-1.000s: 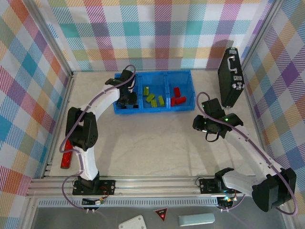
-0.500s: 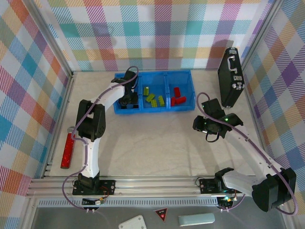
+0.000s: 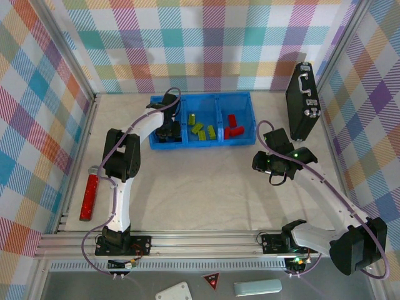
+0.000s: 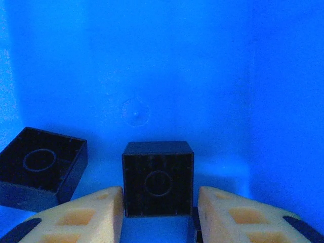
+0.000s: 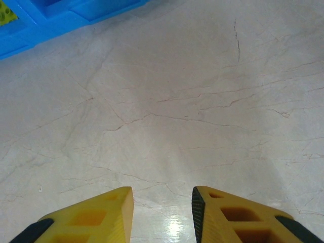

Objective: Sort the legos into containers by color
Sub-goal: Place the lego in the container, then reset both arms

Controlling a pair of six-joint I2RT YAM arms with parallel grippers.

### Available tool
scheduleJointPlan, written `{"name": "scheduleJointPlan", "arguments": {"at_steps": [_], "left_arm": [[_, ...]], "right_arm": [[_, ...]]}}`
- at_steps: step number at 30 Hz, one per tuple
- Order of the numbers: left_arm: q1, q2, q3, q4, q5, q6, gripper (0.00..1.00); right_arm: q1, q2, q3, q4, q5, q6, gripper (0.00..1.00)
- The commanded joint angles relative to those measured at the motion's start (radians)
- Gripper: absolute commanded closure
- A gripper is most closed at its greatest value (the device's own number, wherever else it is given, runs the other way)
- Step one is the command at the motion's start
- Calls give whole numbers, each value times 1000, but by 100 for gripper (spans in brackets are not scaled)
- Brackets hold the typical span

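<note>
- Blue tray (image 3: 206, 145), three compartments.
- Left compartment: left gripper (image 4: 159, 191) is low inside, jaws narrowly parted either side of a black brick (image 4: 158, 174) that looks set down. A second black brick (image 4: 43, 166) lies just beside it.
- Middle compartment: lime bricks (image 3: 200, 128).
- Right compartment: red bricks (image 3: 233, 127).
- Right gripper (image 5: 162, 202): slightly parted, empty, over bare table (image 5: 177, 101).
- Every brick I can make out lies in a compartment, by colour.
- Judged: sorting all but finished.

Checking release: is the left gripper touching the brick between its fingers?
Cannot tell. Left wrist view: left gripper flanks black brick; one side looks flush, other barely gapped.
</note>
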Motion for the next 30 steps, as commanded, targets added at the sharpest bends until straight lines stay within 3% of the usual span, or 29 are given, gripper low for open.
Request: {"name": "scheduleJointPlan", "arguments": {"at_steps": [1, 11, 20, 30], "left_arm": [[7, -12, 32, 3, 19, -5, 56], [7, -159, -25, 23, 35, -4, 55], [7, -371, -222, 95, 4, -7, 54], [10, -653, -511, 161, -99, 12, 43]], "right_arm": [[-5, 6, 48, -3, -4, -4, 62], [-7, 32, 107, -14, 36, -45, 51], [-7, 75, 102, 43, 101, -95, 42], [-10, 126, 36, 131, 248, -138, 7]]}}
